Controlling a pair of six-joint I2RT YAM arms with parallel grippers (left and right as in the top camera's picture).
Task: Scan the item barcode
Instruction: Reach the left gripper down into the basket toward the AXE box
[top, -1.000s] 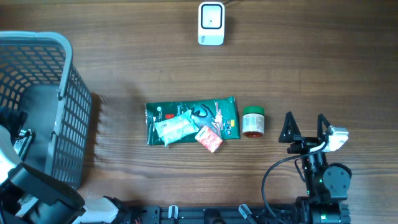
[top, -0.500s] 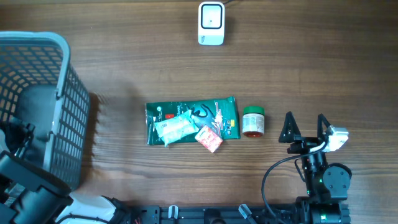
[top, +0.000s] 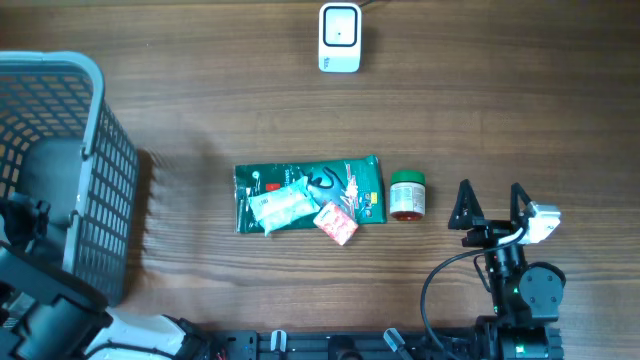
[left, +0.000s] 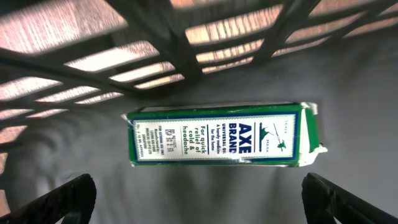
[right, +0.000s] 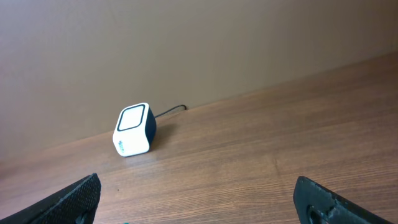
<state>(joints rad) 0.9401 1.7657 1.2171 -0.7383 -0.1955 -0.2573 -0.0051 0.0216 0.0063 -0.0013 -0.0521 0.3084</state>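
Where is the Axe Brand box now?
The Axe Brand box lies flat on the floor of the grey basket at the overhead view's left edge; only the left wrist view shows it.

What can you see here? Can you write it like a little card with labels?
Scanner: white, at the far edge of the table
Middle: green packet with a pale packet and a red packet on top; little jar to its right
Basket: at the left, holds a green-and-white box
Left tool: open, over the box, holding nothing
Right tool: open, empty, near the jar
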